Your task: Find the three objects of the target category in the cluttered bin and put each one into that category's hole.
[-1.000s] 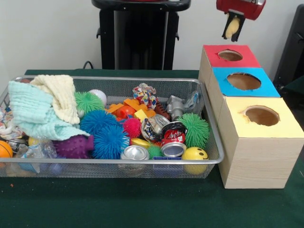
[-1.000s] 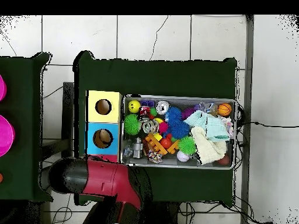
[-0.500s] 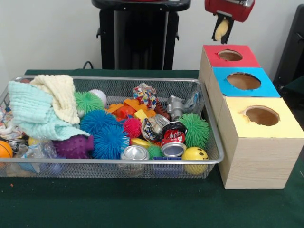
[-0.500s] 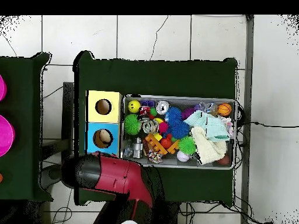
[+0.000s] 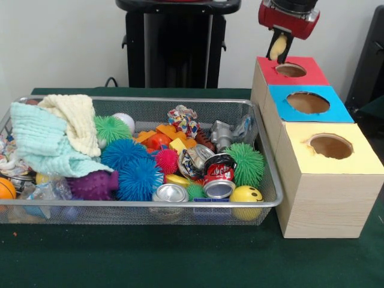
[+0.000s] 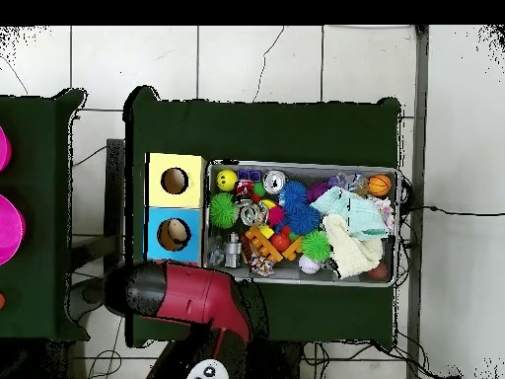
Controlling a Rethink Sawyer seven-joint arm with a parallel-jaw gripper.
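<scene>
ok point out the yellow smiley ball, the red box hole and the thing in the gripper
yellow smiley ball [image 5: 246, 194], front view, on its face near the bin's front right corner
red box hole [image 5: 291, 70], front view, centre of the opening
pale yellow object [image 5: 278, 45], front view, on its lower half below the gripper [image 5: 279, 43]

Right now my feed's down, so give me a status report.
Gripper shut on pale yellowish object, just above red box, left of its hole. Nothing between them. Bin cluttered, untouched.
</scene>
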